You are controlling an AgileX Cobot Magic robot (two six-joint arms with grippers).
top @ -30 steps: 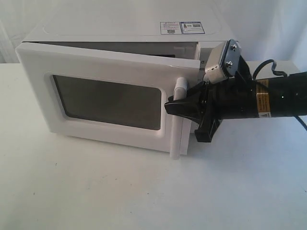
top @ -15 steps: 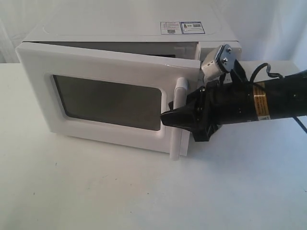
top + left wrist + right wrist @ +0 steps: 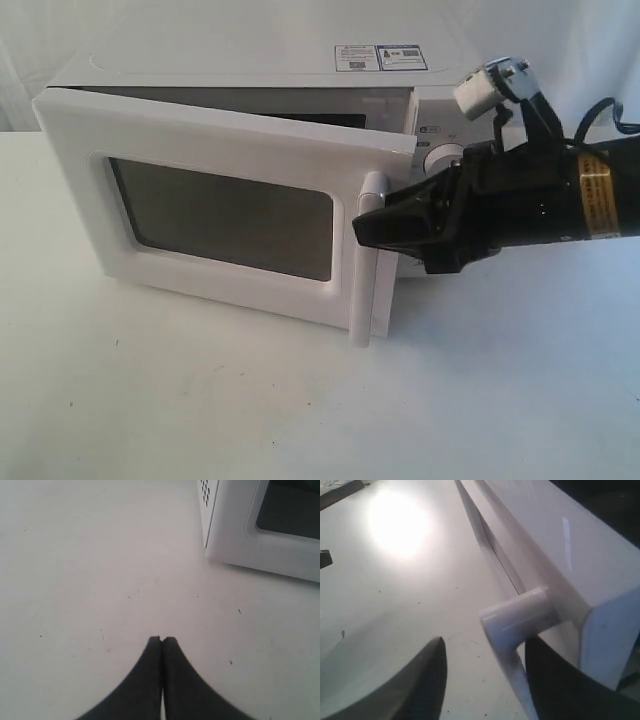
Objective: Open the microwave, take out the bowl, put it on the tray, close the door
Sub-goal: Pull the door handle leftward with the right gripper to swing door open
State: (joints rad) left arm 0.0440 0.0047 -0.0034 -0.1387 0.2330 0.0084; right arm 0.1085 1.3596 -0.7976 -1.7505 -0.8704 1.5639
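Observation:
The white microwave (image 3: pixel 250 55) stands at the back of the table, and its door (image 3: pixel 200 130) hangs partly open. In the exterior view my right gripper (image 3: pixel 365 225) is open at the door's vertical bar handle (image 3: pixel 368 270). From the right wrist, the handle (image 3: pixel 515 617) runs between my right gripper's (image 3: pixel 487 645) spread fingers (image 3: pixel 555 680), one of which sits behind the bar against the door (image 3: pixel 560 545). My left gripper (image 3: pixel 162 639) is shut on nothing, above bare table near the microwave's corner (image 3: pixel 235 520). The bowl is hidden.
A round white knob (image 3: pixel 443 158) shows on the microwave's panel behind my right arm. The white table (image 3: pixel 200 400) stretches in front of the door. No tray is in view. A dark object (image 3: pixel 324 557) lies at the edge of the right wrist view.
My right gripper has risen along the handle and drawn back to the right, its wrist rolling. The door has swung slightly further open. The left gripper's earlier state is not shown.

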